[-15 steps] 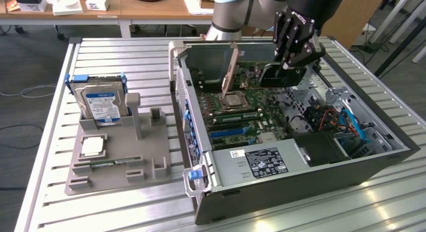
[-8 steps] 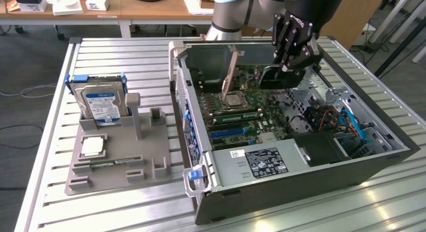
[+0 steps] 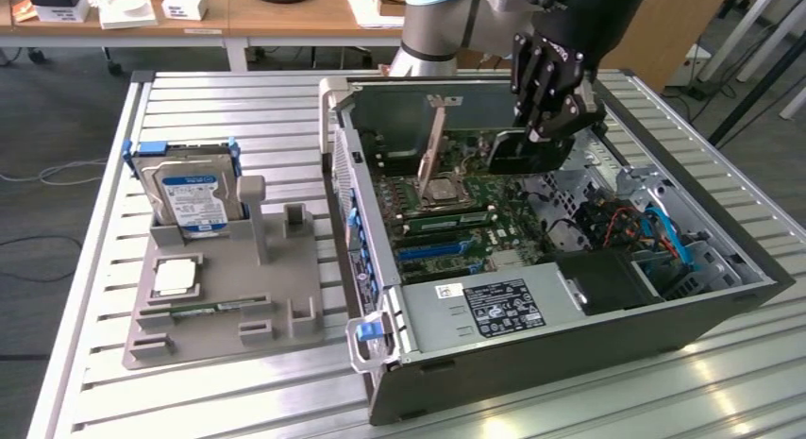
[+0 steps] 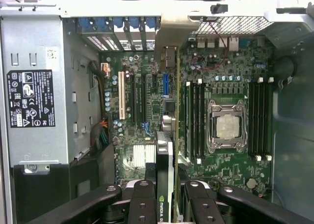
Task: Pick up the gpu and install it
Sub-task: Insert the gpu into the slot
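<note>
The gripper (image 3: 554, 127) has its jaws clamped on the gpu (image 3: 522, 153). The card hangs edge-down inside the open computer case (image 3: 567, 354), over the motherboard (image 3: 466, 227). Its long axis runs along the expansion slots, seemingly in line with the blue slot (image 4: 166, 84). It looks thin and dark, with a green logo.

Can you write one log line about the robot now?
gripper: shut on gpu | gpu: held over motherboard | case: open
</note>
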Available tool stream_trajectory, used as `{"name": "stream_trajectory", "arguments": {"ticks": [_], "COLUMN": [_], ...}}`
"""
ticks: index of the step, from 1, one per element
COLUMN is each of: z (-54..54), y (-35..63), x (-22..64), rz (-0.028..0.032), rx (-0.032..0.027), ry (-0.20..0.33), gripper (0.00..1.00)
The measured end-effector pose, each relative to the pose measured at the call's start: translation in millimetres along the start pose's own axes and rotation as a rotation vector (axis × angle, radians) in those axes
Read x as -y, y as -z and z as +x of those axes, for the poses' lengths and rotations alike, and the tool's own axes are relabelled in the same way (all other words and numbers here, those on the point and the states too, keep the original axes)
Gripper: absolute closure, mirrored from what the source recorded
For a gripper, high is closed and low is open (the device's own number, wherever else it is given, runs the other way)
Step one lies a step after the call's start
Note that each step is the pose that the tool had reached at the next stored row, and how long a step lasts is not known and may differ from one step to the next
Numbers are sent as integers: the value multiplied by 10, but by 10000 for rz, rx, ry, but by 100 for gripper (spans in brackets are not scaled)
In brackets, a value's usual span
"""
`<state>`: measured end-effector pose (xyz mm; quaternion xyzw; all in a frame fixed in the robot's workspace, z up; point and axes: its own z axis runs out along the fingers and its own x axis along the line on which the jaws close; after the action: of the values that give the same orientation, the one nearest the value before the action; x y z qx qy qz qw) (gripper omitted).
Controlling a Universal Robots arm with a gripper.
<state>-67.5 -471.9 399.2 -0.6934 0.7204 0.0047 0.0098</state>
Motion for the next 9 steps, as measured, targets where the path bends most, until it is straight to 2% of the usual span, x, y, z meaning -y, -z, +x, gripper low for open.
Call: {"name": "stream_trajectory", "arguments": {"ticks": [4,9], "z": [2,-6], "y": [-48,-115], "x": [-31,-31], "rz": [115,119], "rx": [3,6], "ry": [2,3], "gripper": [73,73]}}
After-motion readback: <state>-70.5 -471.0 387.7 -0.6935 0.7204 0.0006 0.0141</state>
